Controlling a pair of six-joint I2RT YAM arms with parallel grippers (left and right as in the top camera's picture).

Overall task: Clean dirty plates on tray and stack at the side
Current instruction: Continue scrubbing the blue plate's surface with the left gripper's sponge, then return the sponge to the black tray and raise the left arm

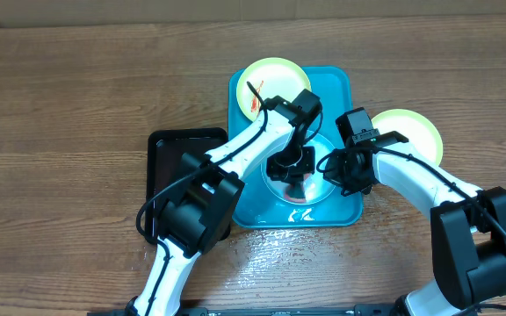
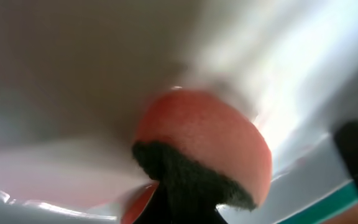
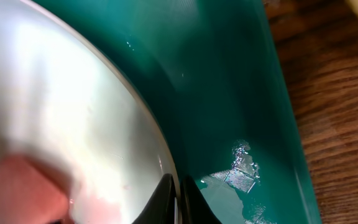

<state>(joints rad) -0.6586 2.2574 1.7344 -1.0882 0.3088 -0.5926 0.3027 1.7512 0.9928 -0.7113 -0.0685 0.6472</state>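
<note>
A brown wooden counter (image 1: pixel 60 105) with long grain fills the scene. Left of centre lies 1 black rectangular tray (image 1: pixel 183 133) with a raised rim, its near right part hidden. A wet patch (image 1: pixel 279 250) glistens on the near middle of the counter. Seen close up and blurred is 1 orange-red sponge (image 2: pixel 210 143) with a dark green scouring side
</note>
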